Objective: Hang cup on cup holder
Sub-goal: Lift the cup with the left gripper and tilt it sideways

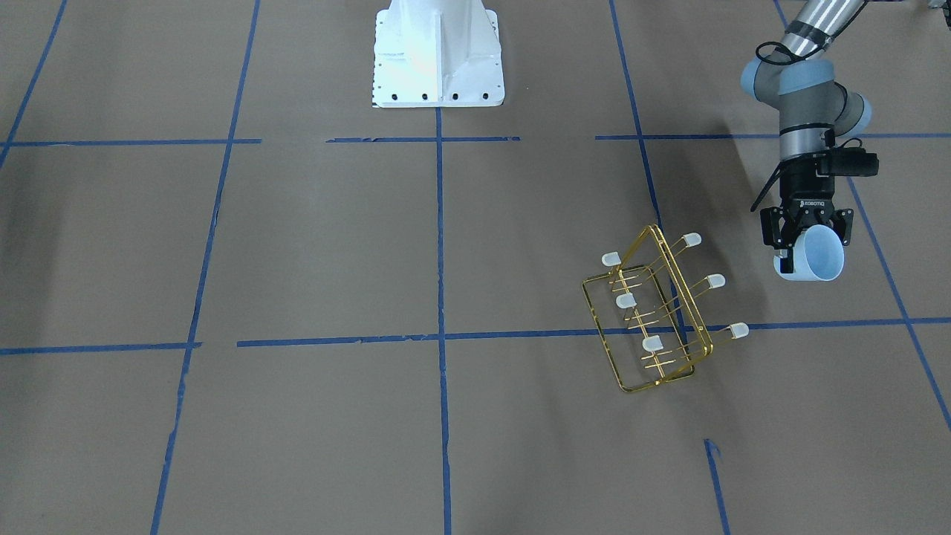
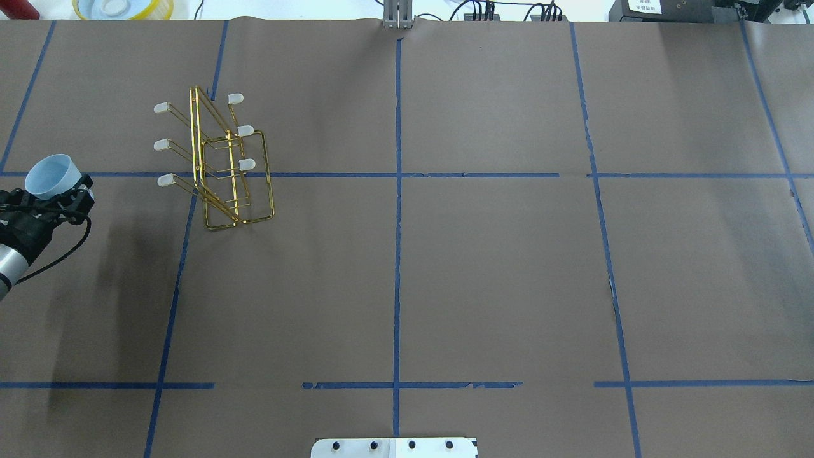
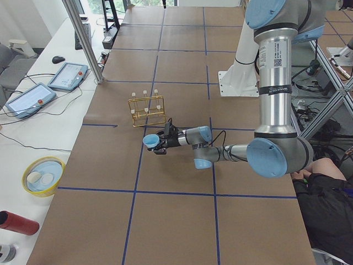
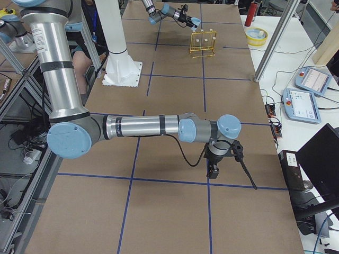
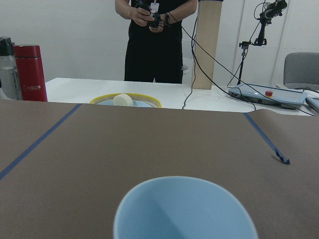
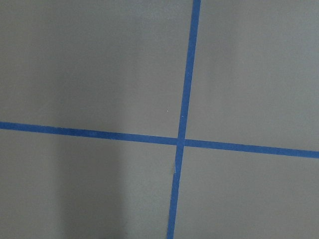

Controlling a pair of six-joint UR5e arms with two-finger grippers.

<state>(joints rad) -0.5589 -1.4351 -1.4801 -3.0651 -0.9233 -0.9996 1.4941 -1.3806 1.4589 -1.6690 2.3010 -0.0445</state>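
The pale blue cup (image 1: pixel 817 254) is held in my left gripper (image 1: pixel 808 234), which is shut on its base end. The cup is above the table with its open mouth pointing up. It also shows in the overhead view (image 2: pixel 52 175) and fills the bottom of the left wrist view (image 5: pixel 184 209). The gold wire cup holder (image 1: pixel 654 312) stands on the table, apart from the cup, with its white-capped prongs bare; in the overhead view (image 2: pixel 216 159) it is to the right of the cup. My right gripper (image 4: pixel 213 169) shows only in the exterior right view, pointing down over the table; it is open.
A yellow bowl (image 5: pixel 125 101) and a red bottle (image 5: pixel 29 72) stand on the white bench beyond the table's edge, where a person stands. The robot's white base (image 1: pixel 438 56) is at the table's near side. Blue tape lines (image 6: pixel 182 139) cross the brown table.
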